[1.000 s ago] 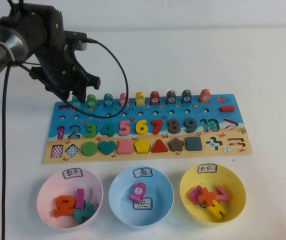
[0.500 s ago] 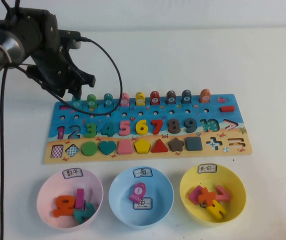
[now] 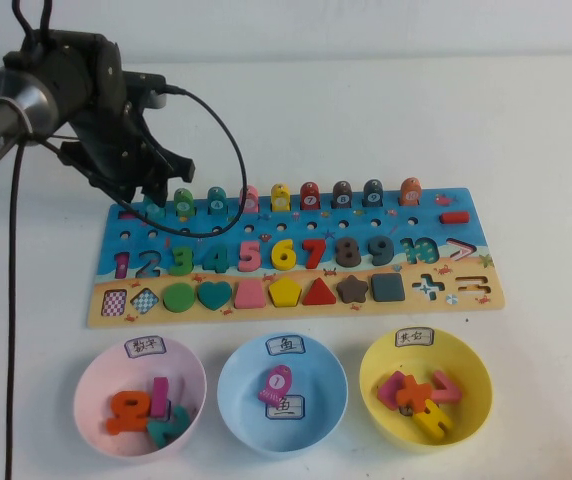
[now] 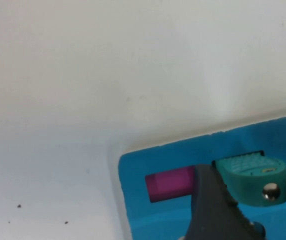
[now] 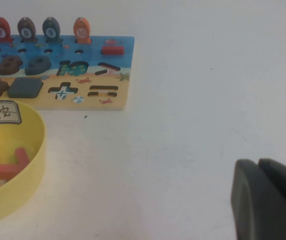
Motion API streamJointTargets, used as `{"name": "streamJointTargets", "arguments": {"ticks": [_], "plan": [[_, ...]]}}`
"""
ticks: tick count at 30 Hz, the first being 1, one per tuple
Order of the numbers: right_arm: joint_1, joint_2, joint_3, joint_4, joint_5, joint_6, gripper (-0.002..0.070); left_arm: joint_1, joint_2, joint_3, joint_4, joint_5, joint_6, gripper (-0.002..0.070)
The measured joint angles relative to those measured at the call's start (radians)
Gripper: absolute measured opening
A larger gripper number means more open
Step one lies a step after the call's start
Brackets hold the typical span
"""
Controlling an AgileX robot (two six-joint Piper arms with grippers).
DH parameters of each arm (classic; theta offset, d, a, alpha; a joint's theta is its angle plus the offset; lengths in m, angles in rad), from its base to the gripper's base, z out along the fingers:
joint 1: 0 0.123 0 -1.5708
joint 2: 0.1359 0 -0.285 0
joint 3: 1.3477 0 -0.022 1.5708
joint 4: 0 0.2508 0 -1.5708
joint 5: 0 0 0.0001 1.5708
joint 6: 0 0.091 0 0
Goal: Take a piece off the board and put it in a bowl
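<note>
left tool [image 3: 149, 203] hangs tilted over the board's [image 3: 296, 300] far left corner, released around the teal piece [image 4: 253, 177]

right tool [image 5: 268, 200] is low over the bench [image 3: 526, 130], grip shut on nothing. near row: pink bowl [image 3: 91, 385] with numerals, blue bowl [image 3: 236, 390] with a pink fish [image 3: 276, 383], yellow bowl [image 3: 471, 385] with symbols. beyond, fish pegs line the far edge.

The left arm [image 3: 11, 95] is matte black with a silvery grey band near its wrist, and a thin black cable [image 3: 228, 160] loops out from it. The left gripper [image 3: 151, 205] has dark, angular black fingers [image 4: 210, 210]. The right gripper [image 5: 265, 200] shows only as rounded dark grey finger tips.
</note>
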Motion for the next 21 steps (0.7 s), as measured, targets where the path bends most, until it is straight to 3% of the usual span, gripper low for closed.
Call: {"name": "streamJointTargets", "arguments": {"ticks": [21], "plan": [[0.000, 0.000, 0.000, 0.000, 0.000, 0.000, -0.0017, 0.000, 0.038, -0.001, -0.002, -0.019, -0.040, 0.0305]]}}
